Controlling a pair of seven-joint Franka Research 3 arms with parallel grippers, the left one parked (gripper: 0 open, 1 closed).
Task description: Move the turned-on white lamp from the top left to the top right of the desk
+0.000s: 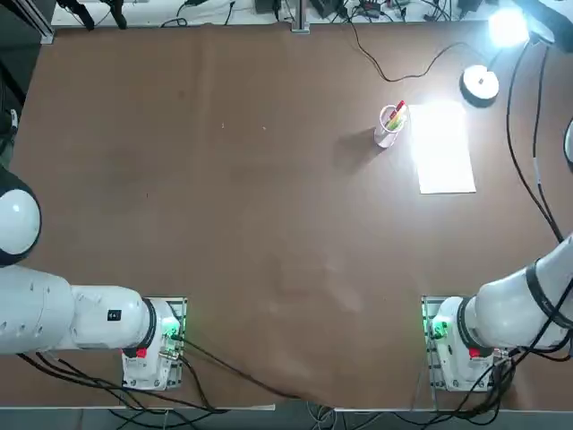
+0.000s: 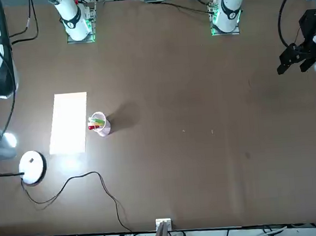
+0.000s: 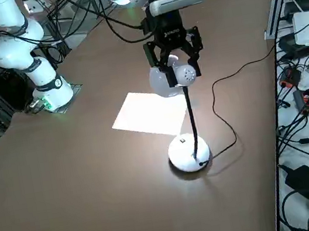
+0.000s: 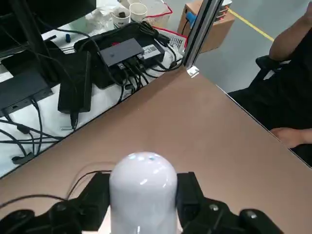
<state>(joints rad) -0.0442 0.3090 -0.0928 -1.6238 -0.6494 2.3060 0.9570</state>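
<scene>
The white lamp is at the top right of the brown desk (image 1: 224, 197). Its round base (image 1: 480, 83) hangs tilted just off the surface, with the glowing head (image 1: 508, 27) above it near the far edge. From the right side I see the slim dark neck rising from the base (image 3: 188, 152) to the head (image 3: 173, 77). My right gripper (image 3: 174, 64) is shut on the head from above, one finger on each side. In the wrist view the rounded head (image 4: 143, 187) fills the gap between the fingers (image 4: 187, 190). The black cord (image 1: 403, 67) trails across the desk's far side.
A clear cup with red and yellow pens (image 1: 389, 124) stands left of a white paper sheet (image 1: 445, 148), both just in front of the lamp. Cables and power bricks (image 4: 122, 51) lie beyond the desk's far edge. A person's arm (image 4: 287, 136) shows past the desk corner.
</scene>
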